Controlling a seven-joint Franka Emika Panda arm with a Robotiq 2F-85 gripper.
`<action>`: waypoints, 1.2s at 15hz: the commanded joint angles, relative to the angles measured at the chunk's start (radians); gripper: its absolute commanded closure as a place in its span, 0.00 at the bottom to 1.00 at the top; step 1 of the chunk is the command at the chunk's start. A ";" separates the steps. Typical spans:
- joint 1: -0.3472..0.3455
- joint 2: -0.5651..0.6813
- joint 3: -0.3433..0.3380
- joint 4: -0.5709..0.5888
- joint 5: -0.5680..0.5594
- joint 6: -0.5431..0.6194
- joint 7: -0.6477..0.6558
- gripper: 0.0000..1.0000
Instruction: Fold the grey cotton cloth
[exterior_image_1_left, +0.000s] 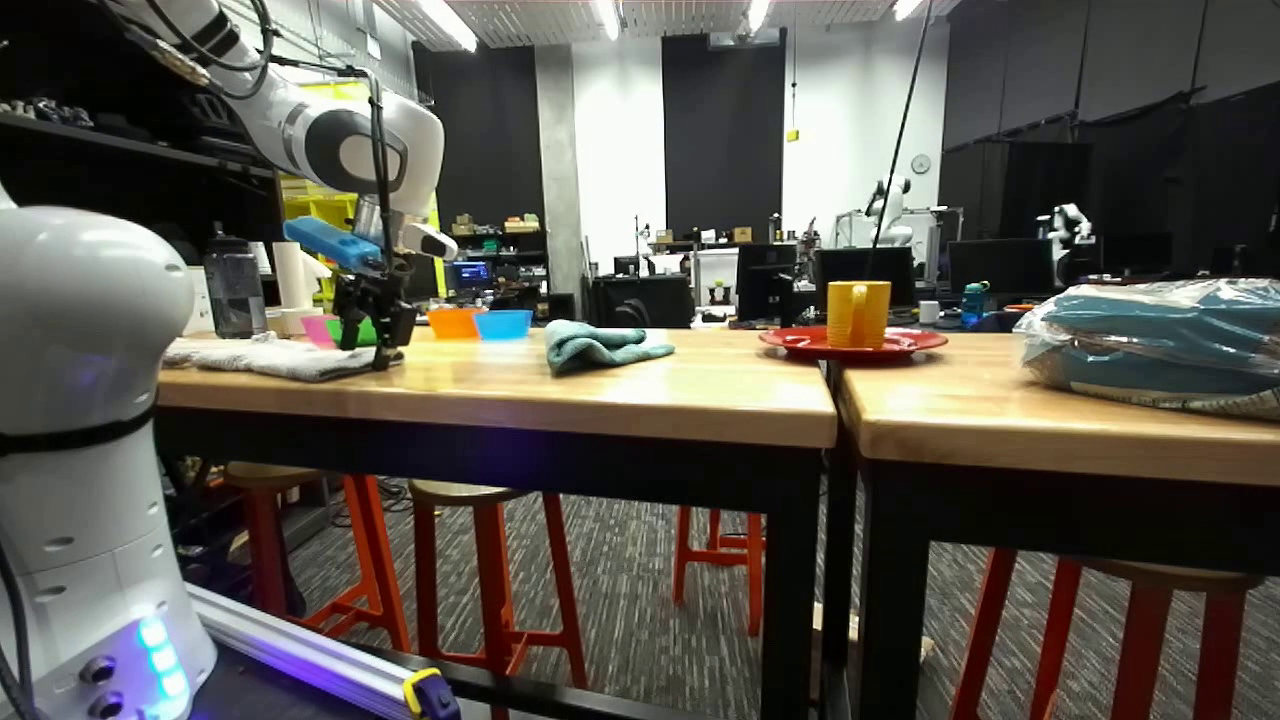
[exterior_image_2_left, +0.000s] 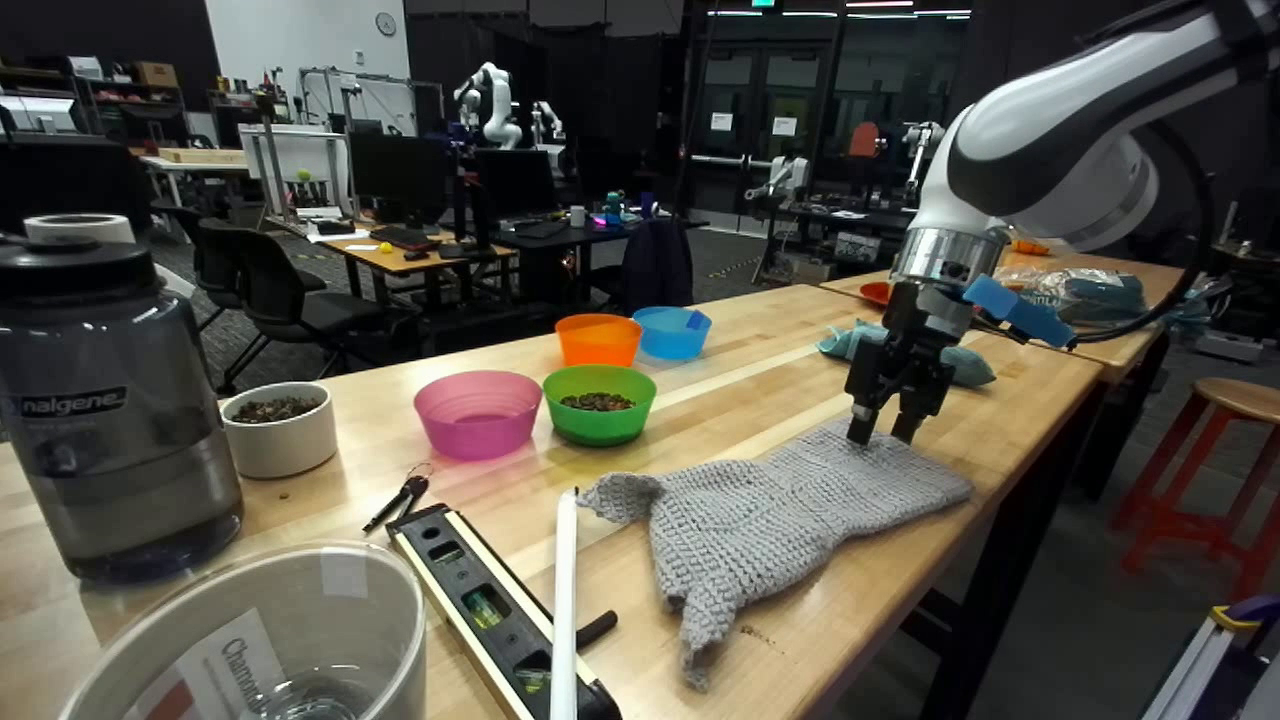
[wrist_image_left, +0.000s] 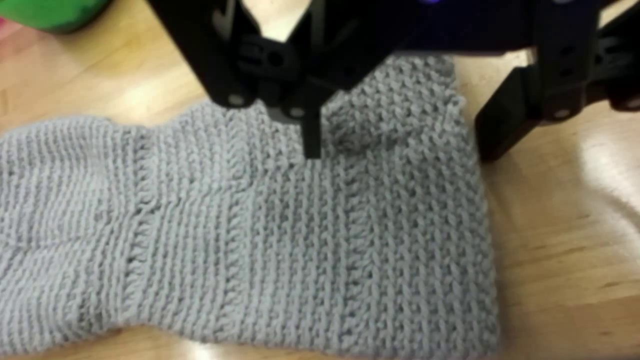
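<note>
The grey knitted cloth (exterior_image_2_left: 800, 500) lies as a long strip on the wooden table, along its edge. One end has two twisted corners; the other end is flatter with a straighter edge. The cloth also shows in an exterior view (exterior_image_1_left: 300, 362) and fills much of the wrist view (wrist_image_left: 300, 250). My gripper (exterior_image_2_left: 883, 430) points down at the flatter end. In the wrist view my gripper (wrist_image_left: 397, 145) is open, with one finger over the cloth and the other just past its end edge. Nothing shows pinched between the fingers. Whether the fingertips touch the cloth I cannot tell.
A green bowl (exterior_image_2_left: 600, 405), pink bowl (exterior_image_2_left: 478, 415), orange bowl (exterior_image_2_left: 598, 341) and blue bowl (exterior_image_2_left: 672, 333) stand beside the cloth. A level (exterior_image_2_left: 490, 610) lies near its twisted end. A teal cloth (exterior_image_1_left: 590, 345) lies beyond the gripper. The table edge (exterior_image_1_left: 500, 398) runs close by.
</note>
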 joint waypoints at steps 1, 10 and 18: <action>-0.003 0.000 0.017 0.003 0.012 -0.012 -0.003 0.55; -0.041 -0.022 0.001 0.013 -0.014 -0.066 0.009 1.00; -0.056 -0.043 0.055 0.061 -0.055 -0.108 0.072 0.98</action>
